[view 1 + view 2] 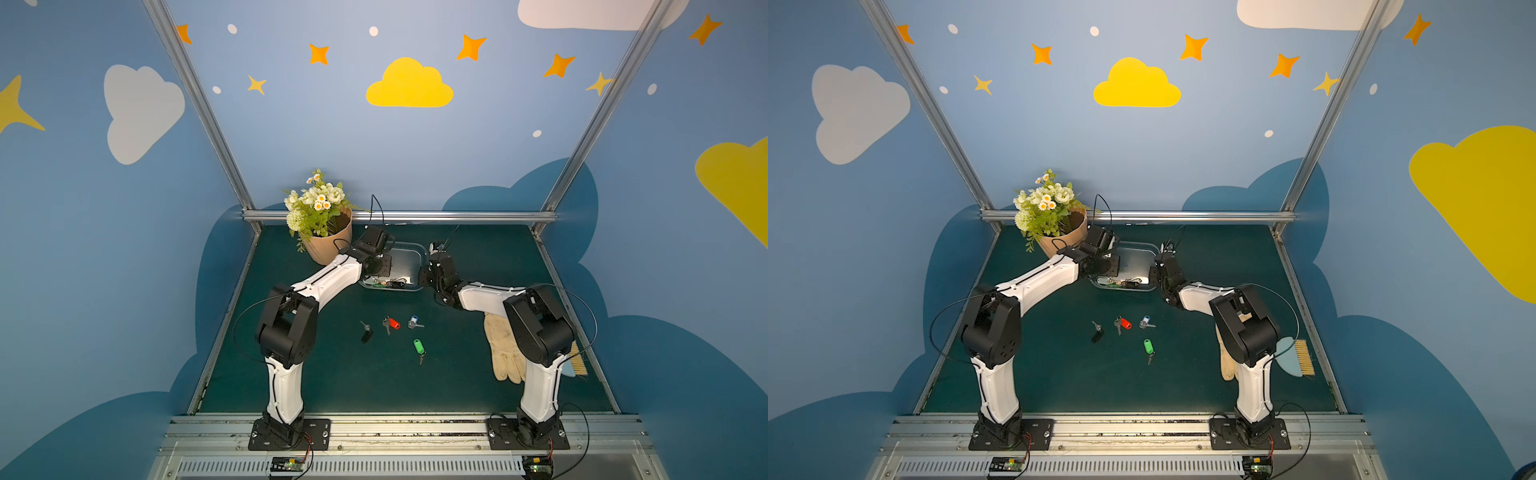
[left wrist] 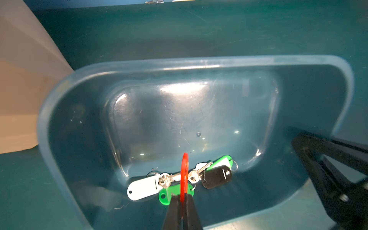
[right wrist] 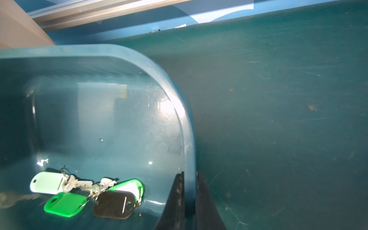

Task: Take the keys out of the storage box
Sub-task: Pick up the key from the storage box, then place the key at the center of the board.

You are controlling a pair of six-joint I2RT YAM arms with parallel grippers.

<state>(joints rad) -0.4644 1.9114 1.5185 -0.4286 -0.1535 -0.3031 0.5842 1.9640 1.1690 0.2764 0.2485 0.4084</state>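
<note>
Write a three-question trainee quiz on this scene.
1. True or false: the left end effector is shut on a red tag.
2. What does the right end effector clamp? A) the box's rim B) the glove C) the flowerpot
3. How many tagged key sets lie on the mat, outside the box?
Key: 1 true; 2 A; 3 four.
</note>
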